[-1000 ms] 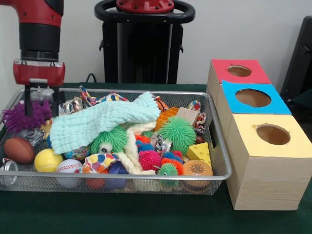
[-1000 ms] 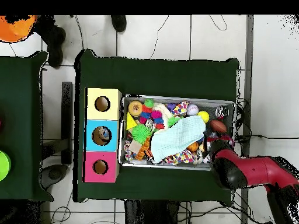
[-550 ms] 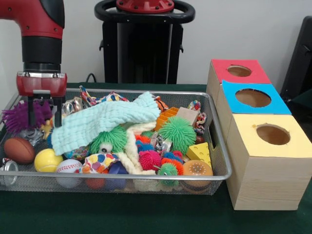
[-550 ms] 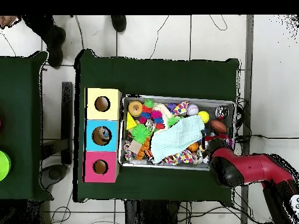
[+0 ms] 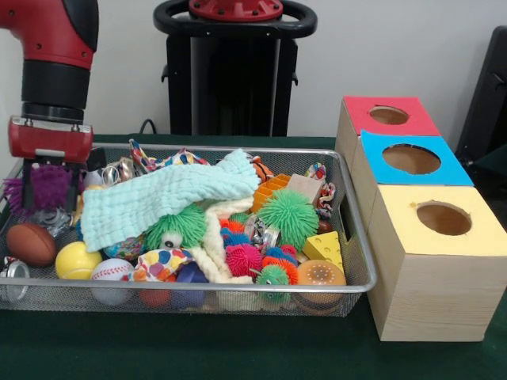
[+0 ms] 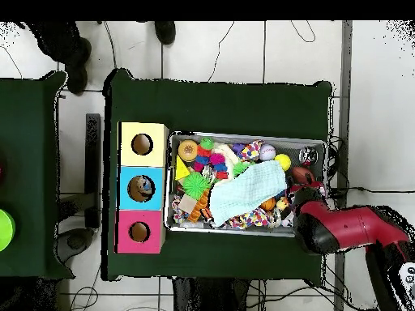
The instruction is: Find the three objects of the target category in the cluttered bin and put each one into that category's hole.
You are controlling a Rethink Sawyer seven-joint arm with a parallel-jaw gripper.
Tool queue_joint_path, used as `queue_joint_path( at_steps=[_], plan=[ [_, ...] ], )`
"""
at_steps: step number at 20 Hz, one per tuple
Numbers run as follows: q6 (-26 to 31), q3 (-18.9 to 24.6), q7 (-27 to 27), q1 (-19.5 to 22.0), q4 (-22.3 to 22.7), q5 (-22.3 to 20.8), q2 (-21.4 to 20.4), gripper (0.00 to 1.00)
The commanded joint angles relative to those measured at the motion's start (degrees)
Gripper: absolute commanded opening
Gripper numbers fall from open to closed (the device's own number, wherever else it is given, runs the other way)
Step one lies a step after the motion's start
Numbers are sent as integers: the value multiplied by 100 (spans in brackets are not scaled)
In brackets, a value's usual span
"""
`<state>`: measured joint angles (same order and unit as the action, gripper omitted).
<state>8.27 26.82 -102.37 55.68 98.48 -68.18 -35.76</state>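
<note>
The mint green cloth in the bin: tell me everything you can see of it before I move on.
The mint green cloth is a soft, ribbed, knit-looking towel, crumpled and draped across the middle of the wire bin, on top of the toy pile. One corner rises toward the bin's far side; its lower edge lies over a green spiky ball with an eye and a cream rope. In the overhead view it hides much of the centre. The gripper stands beside it, not holding it.
</note>
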Motion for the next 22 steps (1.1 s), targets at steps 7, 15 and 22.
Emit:
queue_joint_path(
  at_steps=[7,15,22],
  plan=[
    [10,-591,-147,-186,-692,-387,305,100],
    [676,-951,-362,-189,-771,170,961,100],
    [1012,-1168,-393,-352,-359,825,968,100]
  ],
)
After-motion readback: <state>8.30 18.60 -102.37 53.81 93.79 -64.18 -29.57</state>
